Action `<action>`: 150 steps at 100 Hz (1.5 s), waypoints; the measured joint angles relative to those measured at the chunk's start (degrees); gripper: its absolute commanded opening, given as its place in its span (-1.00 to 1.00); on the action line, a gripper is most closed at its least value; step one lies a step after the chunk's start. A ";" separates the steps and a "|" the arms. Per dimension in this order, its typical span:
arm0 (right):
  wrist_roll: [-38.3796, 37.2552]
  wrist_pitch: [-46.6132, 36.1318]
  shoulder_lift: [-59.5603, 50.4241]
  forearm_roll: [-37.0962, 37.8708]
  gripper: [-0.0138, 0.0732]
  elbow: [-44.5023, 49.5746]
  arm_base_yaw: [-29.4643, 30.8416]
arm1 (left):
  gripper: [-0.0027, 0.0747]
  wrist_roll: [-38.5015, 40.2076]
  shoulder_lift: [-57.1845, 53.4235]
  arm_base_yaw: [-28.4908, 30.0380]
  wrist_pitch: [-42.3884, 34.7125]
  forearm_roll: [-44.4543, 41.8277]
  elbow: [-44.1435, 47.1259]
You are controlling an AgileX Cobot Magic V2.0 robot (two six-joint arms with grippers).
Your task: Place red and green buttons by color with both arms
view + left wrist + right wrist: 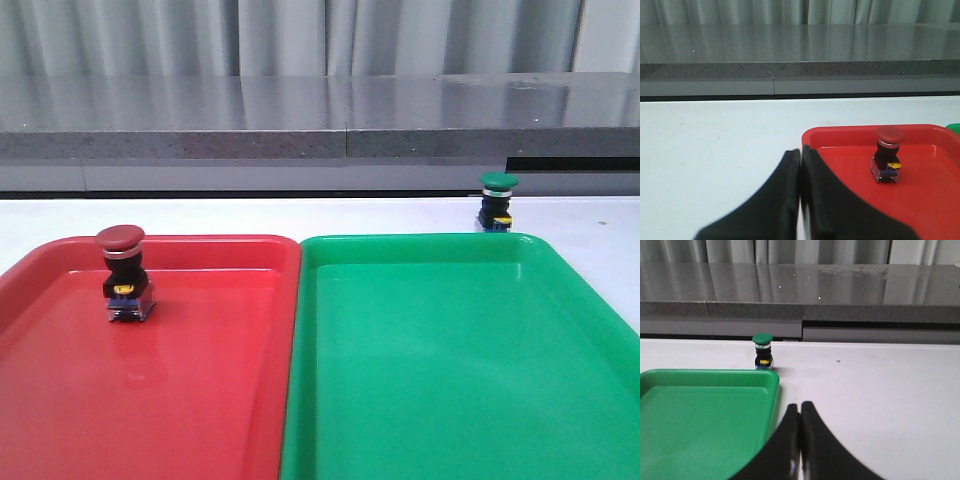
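Red button [888, 155] apart from left pincer [801, 155] (pressed together), right pincer [799, 410] likewise.

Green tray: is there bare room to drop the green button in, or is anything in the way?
The green tray holds nothing, so its floor is free from rim to rim. The green button stands on the white table just beyond its far rim. The red tray is bare except for the red button near its far left.

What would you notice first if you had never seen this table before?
Two big trays side by side: a red tray on the left and a green tray on the right. The red button stands upright in the red tray, while the green button stands on the white table just beyond the green tray's far right corner.
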State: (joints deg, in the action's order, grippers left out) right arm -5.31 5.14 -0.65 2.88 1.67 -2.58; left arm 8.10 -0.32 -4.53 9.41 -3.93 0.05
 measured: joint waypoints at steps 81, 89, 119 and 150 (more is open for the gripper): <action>-0.54 21.31 39.12 -7.67 -0.84 -36.46 0.00 | -0.98 0.00 0.00 0.00 0.00 0.00 0.00; -0.54 21.18 45.70 -7.67 -0.84 -40.39 0.00 | -0.98 0.00 0.00 0.00 0.00 0.00 0.00; -0.65 15.08 63.18 -7.67 -0.84 -44.63 0.00 | -0.98 0.00 0.00 0.00 0.00 0.00 0.00; -0.65 14.64 66.75 -7.67 -0.37 -44.78 0.00 | -0.98 0.00 0.00 0.00 0.00 0.00 0.00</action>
State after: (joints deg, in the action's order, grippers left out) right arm -5.96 19.77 66.09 -4.79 -43.11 -2.58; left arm 8.10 -0.32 -4.53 9.41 -3.93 0.05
